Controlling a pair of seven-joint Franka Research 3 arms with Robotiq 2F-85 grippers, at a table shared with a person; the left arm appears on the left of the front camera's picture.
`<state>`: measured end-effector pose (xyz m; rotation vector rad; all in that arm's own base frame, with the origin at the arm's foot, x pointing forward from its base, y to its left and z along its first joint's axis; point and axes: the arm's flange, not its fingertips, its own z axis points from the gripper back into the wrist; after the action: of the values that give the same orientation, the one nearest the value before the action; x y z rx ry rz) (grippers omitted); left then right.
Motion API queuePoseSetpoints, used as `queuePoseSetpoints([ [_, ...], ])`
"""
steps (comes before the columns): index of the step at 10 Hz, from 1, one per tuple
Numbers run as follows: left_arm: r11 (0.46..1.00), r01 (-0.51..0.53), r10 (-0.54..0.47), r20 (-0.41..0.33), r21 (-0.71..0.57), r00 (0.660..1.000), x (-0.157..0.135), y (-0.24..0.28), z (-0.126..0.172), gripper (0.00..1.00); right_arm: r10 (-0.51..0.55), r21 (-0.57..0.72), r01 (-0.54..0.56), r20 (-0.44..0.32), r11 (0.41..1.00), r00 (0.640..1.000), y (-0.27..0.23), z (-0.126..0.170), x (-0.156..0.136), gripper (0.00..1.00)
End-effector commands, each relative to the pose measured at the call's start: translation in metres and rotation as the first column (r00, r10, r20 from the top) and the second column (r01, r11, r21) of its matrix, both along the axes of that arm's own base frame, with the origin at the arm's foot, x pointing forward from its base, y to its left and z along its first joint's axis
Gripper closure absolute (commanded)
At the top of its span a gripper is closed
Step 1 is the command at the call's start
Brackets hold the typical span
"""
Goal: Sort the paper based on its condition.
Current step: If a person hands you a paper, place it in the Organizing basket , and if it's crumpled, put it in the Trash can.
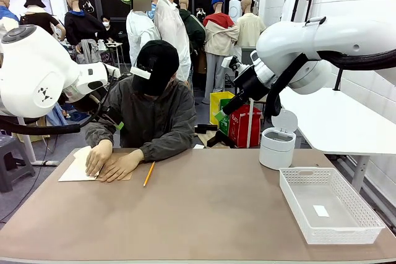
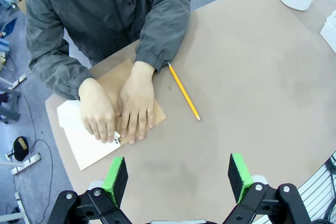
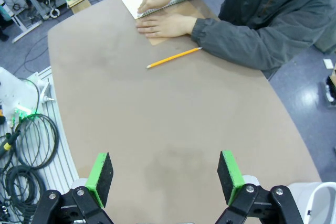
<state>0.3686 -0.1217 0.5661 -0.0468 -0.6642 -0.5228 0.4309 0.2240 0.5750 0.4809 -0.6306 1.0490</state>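
In the wrist views, the left gripper (image 2: 178, 178) and right gripper (image 3: 165, 177) gape wide at bottom frame, holding nothing. Mid-frame lies one yellow pencil (image 2: 184, 91). Farther, upper left, two hands (image 2: 116, 108) press one white paper (image 2: 84, 137) on one brown-covered notebook (image 2: 118, 74).

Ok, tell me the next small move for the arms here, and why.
Probably hold both arms back and wait. The person's hands press on the notebook and the white paper at the table edge, so no sheet is free to take. Both the left gripper and the right gripper hang open above bare tabletop, holding nothing.
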Motion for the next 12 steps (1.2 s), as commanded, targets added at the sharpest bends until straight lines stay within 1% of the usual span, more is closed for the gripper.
queuePoseSetpoints([
  [1,1.000,-0.002,0.002,-0.006,-0.001,1.000,-0.0001,0.0012,0.0010,0.00,-0.007,-0.009,0.007,-0.002,1.000,1.000,0.0001,-0.0015,0.0004,0.00],
  [12,1.000,-0.002,0.002,-0.006,-0.001,1.000,-0.0001,0.0012,0.0010,0.00,-0.007,-0.009,0.007,-0.002,1.000,1.000,0.0001,-0.0015,0.0004,0.00],
])
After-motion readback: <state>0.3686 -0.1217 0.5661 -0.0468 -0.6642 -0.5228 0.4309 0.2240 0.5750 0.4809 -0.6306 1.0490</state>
